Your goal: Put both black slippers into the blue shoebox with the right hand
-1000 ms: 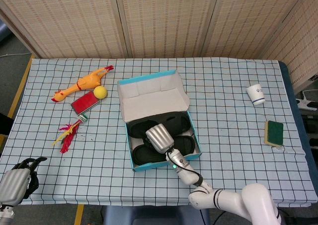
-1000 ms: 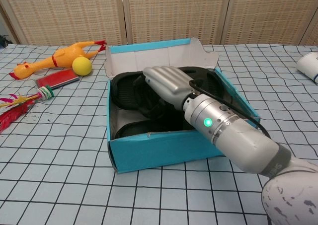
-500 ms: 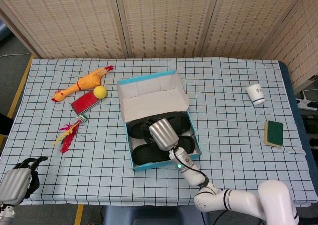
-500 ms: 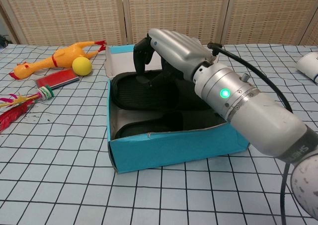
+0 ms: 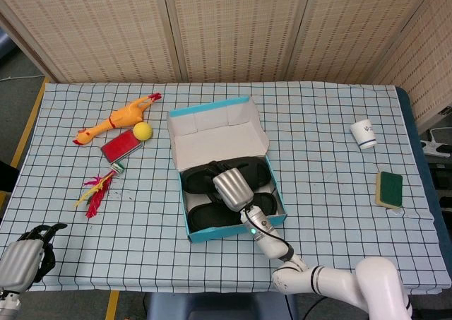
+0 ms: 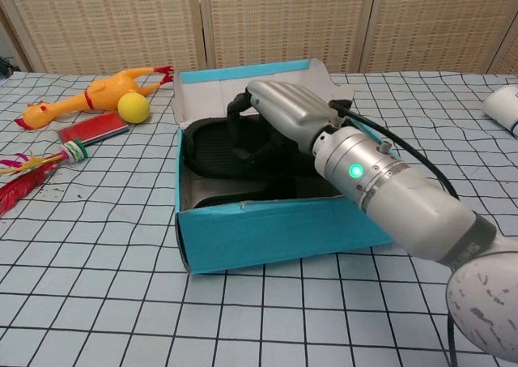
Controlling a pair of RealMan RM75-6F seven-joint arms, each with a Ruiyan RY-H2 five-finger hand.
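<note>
Both black slippers (image 6: 235, 144) seem to be in the blue shoebox (image 6: 267, 233), which could be bumped by the low right robot hand (image 6: 283, 116), whose grip cannot be told.

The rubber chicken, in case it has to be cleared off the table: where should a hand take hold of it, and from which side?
Probably the rubber chicken is best gripped at its thick body, coming from above. It lies flat on the table, with thin neck and legs at its ends and the yellow ball close by.
</note>
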